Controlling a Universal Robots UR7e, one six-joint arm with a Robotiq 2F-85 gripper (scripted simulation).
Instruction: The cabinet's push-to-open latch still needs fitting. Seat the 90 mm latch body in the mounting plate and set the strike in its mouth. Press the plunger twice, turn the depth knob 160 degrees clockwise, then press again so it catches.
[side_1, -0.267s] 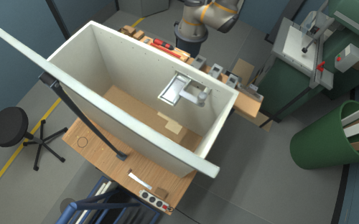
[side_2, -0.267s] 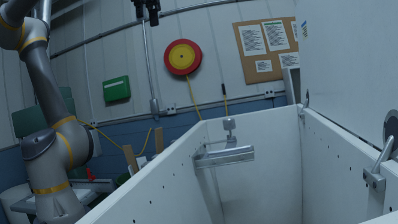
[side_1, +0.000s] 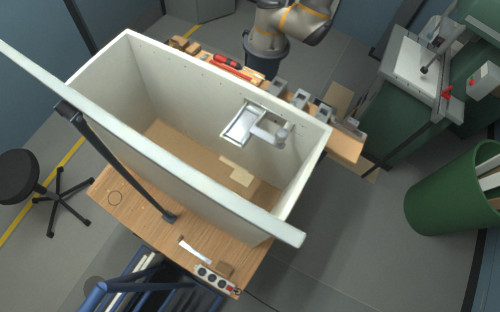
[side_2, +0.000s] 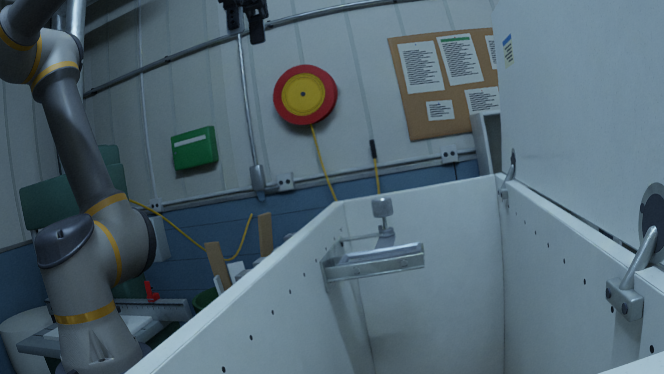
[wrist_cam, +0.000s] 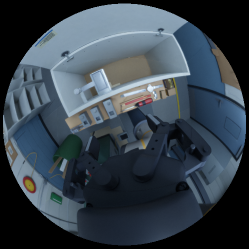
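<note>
Three grey latch bodies (side_1: 300, 98) (wrist_cam: 96, 114) sit in a row on the wooden bench behind the cabinet, far below my gripper (wrist_cam: 122, 140) (side_2: 245, 20). The gripper is open, holds nothing, and hangs high above the bench near the arm's base. The metal mounting plate (side_1: 243, 124) (side_2: 372, 260) (wrist_cam: 100, 81) is fixed to the inside of the cabinet's back wall, with an arm ending in a round knob (side_1: 283, 135) (side_2: 382, 206). The white cabinet (side_1: 190, 135) lies open on the worktable.
A green bin (side_1: 452, 192) stands on the floor to the right. A red-handled screwdriver (side_1: 231, 62) and other tools lie on the bench. The cabinet door (side_1: 150, 150) stands open on a strut. A stool (side_1: 20, 175) is at the left.
</note>
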